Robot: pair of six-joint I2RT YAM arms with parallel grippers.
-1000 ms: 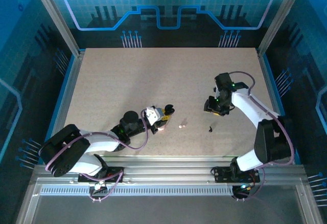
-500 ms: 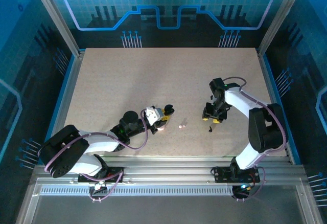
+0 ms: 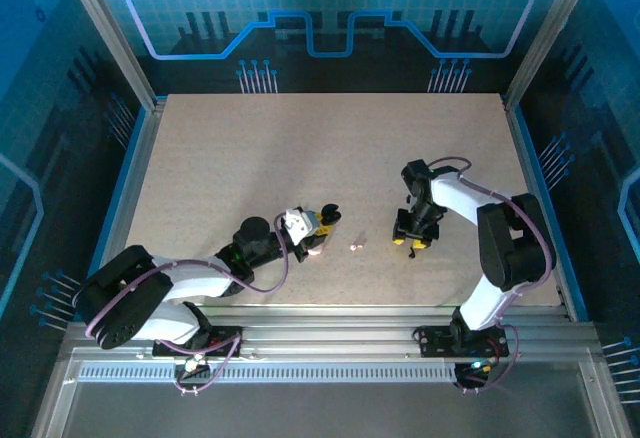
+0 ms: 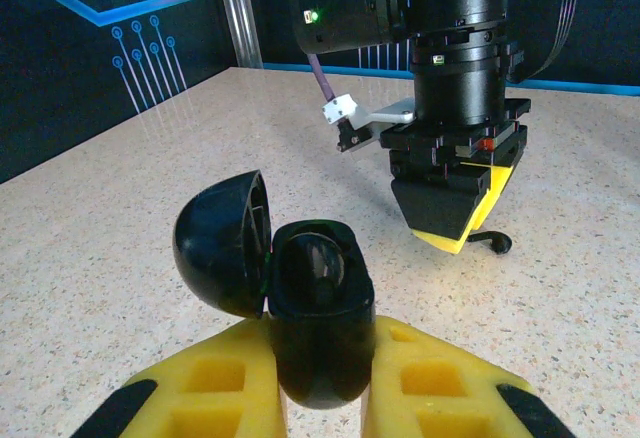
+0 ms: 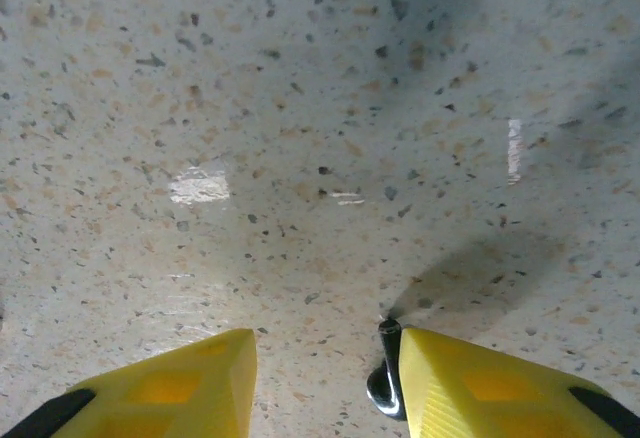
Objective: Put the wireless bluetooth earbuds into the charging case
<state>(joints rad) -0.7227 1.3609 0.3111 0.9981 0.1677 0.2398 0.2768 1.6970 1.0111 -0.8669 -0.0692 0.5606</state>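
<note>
Black charging case (image 4: 315, 298), lid hinged open to one side, is pinched by the left gripper (image 4: 322, 383); cannot tell whether the case touches the speckled tabletop (image 4: 120, 238). Right gripper (image 5: 322, 358) points down close to the table with its jaws parted. A black curved earbud (image 5: 384, 383) lies on the table between them, just beside the inner face of one jaw. Top view: one whitish-pink spot shows on the tabletop between the two grippers, apart from both.
</note>
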